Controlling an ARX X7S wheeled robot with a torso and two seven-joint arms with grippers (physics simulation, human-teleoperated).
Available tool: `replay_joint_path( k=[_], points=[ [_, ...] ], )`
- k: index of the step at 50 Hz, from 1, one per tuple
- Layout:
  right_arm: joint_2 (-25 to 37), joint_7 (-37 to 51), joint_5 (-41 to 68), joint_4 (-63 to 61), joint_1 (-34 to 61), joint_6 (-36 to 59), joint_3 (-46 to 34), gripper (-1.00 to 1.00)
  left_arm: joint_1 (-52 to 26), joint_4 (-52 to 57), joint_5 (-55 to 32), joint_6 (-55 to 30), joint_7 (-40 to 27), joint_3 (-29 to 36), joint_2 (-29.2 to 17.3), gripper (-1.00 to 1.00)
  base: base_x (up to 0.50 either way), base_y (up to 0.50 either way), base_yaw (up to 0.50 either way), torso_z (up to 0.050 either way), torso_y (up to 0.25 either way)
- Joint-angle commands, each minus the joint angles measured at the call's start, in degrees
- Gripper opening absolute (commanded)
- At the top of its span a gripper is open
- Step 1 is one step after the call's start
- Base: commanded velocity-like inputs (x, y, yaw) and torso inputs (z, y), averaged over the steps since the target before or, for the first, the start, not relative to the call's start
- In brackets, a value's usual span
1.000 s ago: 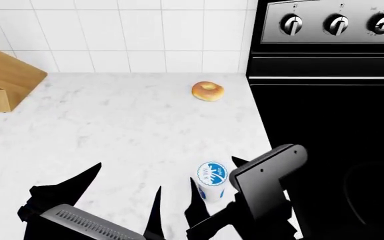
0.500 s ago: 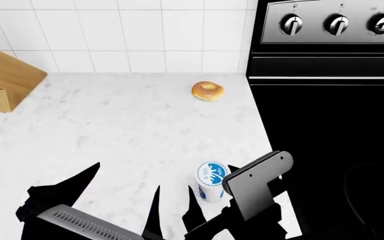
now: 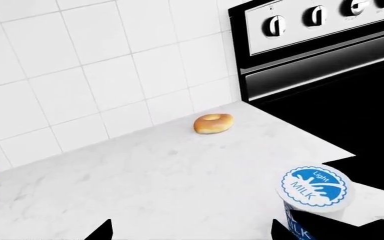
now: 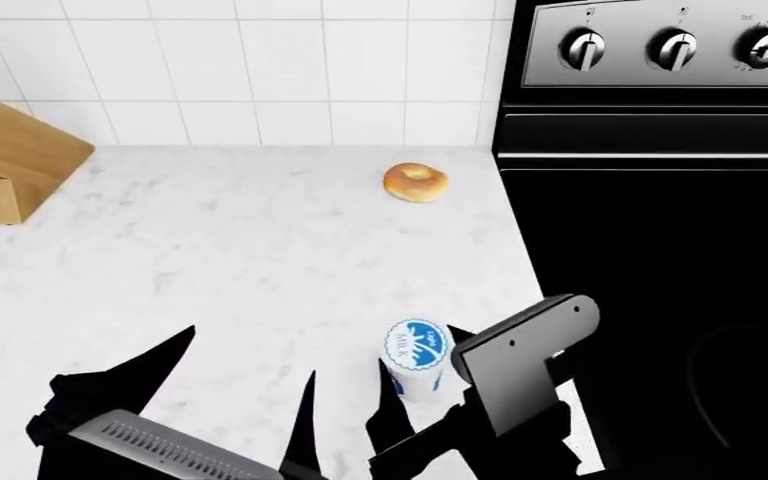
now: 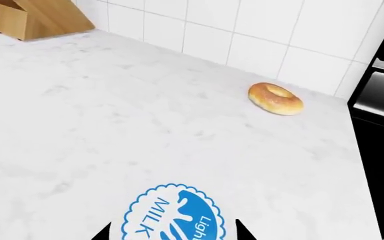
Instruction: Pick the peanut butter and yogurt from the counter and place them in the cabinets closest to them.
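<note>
Yogurt (image 4: 416, 358) is standing upright near the counter's (image 4: 224, 260) front edge, close to the right edge where the black stove (image 4: 664, 200) is butting up against the marble. Its blue-and-white "MILK" top is facing up, clear in the right wrist view (image 5: 175, 215). The right gripper (image 4: 420, 400) is sitting around the cup: one dark finger is showing on either side of it, spread apart, and whether they are touching the cup's sides I cannot tell. The left gripper (image 4: 244, 385) is hanging just beside it toward the counter's left, fingers wide apart and holding nothing. Farther back, a glazed bagel (image 4: 415, 183) is lying flat near the back edge by the tiled wall (image 4: 251, 70). A wooden knife block (image 4: 4, 160) is sitting at the back-left corner.
</note>
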Motion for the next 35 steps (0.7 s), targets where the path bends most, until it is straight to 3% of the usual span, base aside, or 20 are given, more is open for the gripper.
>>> replay_joint_path(
  k=[1,12,14,17,18,22,28,35],
  points=[
    [4.3,2.8,-1.7,-8.1,8.4,1.3,3.3,-1.0,0.4,0.0,0.3,0.0,0.0,0.0,-0.3,1.0,0.0,0.0,0.0,0.0,0.0],
    [8.8,11.4,-0.4,-20.4,24.9,2.2,10.1,-1.0,0.8,0.0,1.9,0.4,0.0,0.8,-0.6,1.0,0.0,0.0,0.0,0.0,0.0],
    [8.2,12.9,-1.1,-20.8,30.0,-2.2,7.3,-1.0,0.9,0.0,2.3,0.6,0.0,1.2,-0.7,1.0,0.0,0.0,0.0,0.0,0.0],
    [4.5,17.2,-5.5,-20.8,40.2,-12.9,-3.5,-1.0,1.4,0.0,2.9,0.6,0.0,1.3,-0.8,1.0,0.0,0.0,0.0,0.0,0.0],
    [4.4,18.2,-5.9,-20.8,41.0,-13.4,-3.0,-1.0,1.6,0.0,3.1,0.6,0.0,1.3,-0.9,1.0,0.0,0.0,0.0,0.0,0.0],
    [7.7,16.6,0.1,-20.8,41.0,-8.9,8.3,-1.0,1.6,0.0,3.7,0.8,0.0,1.7,-0.8,1.0,0.0,0.0,0.0,0.0,0.0],
    [12.0,12.9,16.1,-20.8,40.9,1.3,31.8,-1.0,1.6,0.0,4.0,0.9,0.0,2.1,-0.5,1.0,0.0,0.0,0.0,0.0,0.0],
    [12.3,13.0,28.5,-18.9,40.7,11.8,52.7,-1.0,3.4,0.0,2.8,-0.4,0.0,-0.4,0.8,1.0,0.0,0.0,0.0,0.0,0.0]
  ],
)
